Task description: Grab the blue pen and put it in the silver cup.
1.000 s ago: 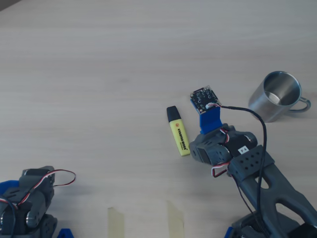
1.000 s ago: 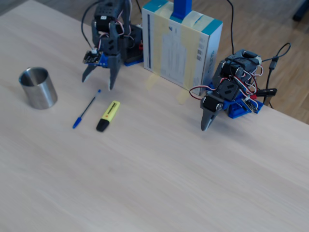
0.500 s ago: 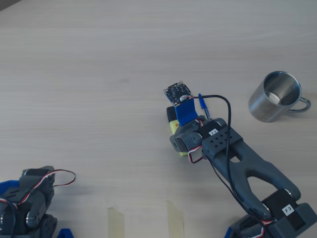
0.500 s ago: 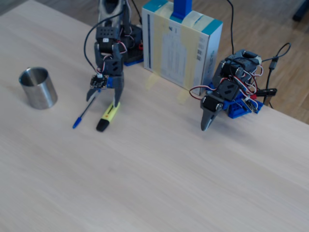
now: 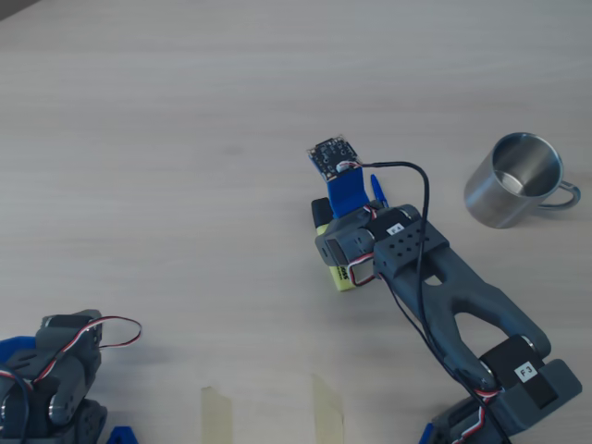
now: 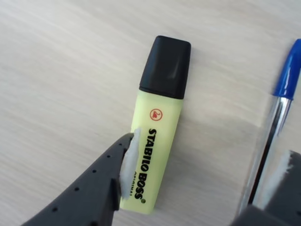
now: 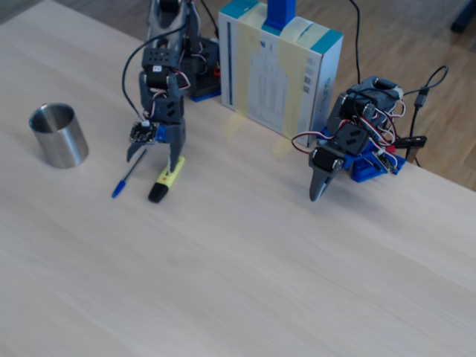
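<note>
- Hovering low with jaws spread, the gripper [image 6: 202, 176] straddles the gap between the blue pen [image 6: 268, 136] and the yellow highlighter [image 6: 157, 127];
- the silver cup [image 5: 513, 180] stands near the desk's [image 5: 185, 139] right edge in the overhead view, well apart.

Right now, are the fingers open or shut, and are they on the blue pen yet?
Open, holding nothing. In the wrist view one of the fingers overlaps the yellow highlighter and the other sits by the blue pen, both still flat on the table.
</note>
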Motion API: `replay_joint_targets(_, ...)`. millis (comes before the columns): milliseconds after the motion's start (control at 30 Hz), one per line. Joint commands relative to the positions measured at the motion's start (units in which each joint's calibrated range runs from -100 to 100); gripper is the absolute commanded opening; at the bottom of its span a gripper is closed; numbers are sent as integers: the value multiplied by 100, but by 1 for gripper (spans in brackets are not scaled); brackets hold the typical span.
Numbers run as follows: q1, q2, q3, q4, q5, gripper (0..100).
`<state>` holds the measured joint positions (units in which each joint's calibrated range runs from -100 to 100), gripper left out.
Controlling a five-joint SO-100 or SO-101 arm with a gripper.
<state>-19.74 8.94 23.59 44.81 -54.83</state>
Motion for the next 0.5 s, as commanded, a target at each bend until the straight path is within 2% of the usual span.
replay_joint_targets(0, 28, -46, -259, -49, 27, 43)
replay_joint_targets(467, 726, -96, -187, -6, 32, 43)
